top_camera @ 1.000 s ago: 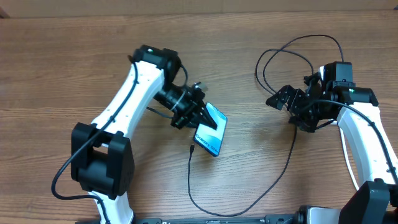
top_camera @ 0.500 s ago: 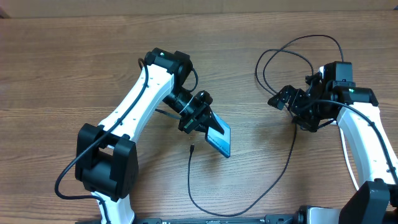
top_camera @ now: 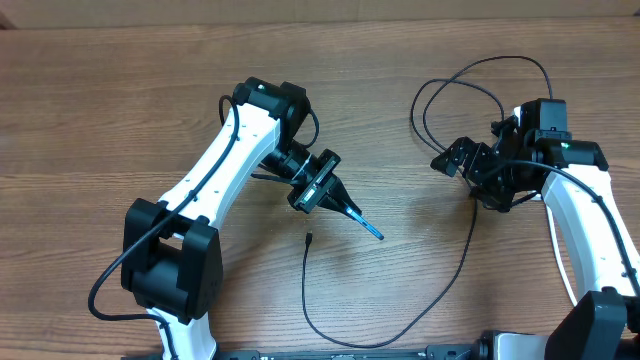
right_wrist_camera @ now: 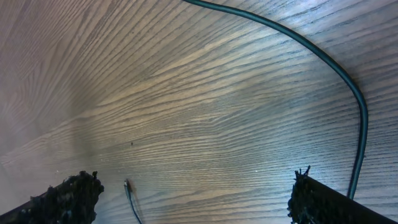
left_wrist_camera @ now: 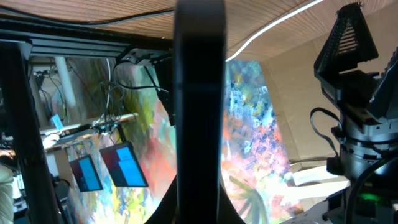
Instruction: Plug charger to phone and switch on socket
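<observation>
My left gripper (top_camera: 335,200) is shut on the phone (top_camera: 364,223) and holds it above the table, turned on edge, so only a thin blue sliver shows from above. In the left wrist view the phone (left_wrist_camera: 199,93) is a dark upright bar between the fingers. The charger cable (top_camera: 470,250) loops across the right of the table, and its small connector tip (top_camera: 309,238) lies just below-left of the phone. My right gripper (top_camera: 456,160) is open and empty above the table. Its view shows the cable (right_wrist_camera: 348,87) and the tip (right_wrist_camera: 127,185). The socket is out of view.
The wooden table (top_camera: 100,120) fills the overhead view. The cable's upper loops (top_camera: 480,75) lie at the back right, close to my right arm (top_camera: 590,220). My right arm also shows in the left wrist view (left_wrist_camera: 357,93).
My left gripper has carried the phone slightly right and rolled it from screen-up to edge-on. The right arm and the cable have hardly moved.
</observation>
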### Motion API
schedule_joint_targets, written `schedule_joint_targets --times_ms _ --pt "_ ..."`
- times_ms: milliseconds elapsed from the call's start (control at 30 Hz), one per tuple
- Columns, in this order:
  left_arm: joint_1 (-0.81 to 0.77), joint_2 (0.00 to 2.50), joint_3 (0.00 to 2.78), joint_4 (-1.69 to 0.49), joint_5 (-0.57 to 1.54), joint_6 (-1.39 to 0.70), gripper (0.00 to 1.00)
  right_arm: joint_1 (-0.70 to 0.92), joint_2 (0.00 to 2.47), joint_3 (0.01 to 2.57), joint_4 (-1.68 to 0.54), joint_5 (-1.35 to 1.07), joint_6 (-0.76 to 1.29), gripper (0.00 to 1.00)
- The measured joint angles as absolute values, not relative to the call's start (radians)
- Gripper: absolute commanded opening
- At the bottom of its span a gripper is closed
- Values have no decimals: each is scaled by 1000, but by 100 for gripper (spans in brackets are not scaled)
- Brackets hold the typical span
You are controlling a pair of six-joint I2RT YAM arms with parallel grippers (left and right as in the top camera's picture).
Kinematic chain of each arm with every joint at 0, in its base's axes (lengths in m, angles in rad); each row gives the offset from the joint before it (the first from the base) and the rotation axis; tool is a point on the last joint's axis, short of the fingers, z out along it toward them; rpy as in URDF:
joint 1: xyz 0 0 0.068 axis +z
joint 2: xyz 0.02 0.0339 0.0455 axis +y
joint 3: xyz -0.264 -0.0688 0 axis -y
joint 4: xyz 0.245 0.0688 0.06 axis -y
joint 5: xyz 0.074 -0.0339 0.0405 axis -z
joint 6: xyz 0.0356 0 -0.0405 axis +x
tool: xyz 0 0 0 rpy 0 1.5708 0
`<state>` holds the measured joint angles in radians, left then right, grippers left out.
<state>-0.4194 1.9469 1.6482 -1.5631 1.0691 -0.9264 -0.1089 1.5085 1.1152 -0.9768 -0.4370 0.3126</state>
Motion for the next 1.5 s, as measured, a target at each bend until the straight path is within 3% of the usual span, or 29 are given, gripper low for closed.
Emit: schedule_joint_targets --times_ms 1500 --pt "-444 1947 1648 -1551 1069 -945 4 -109 1509 1115 -977 -437 313 100"
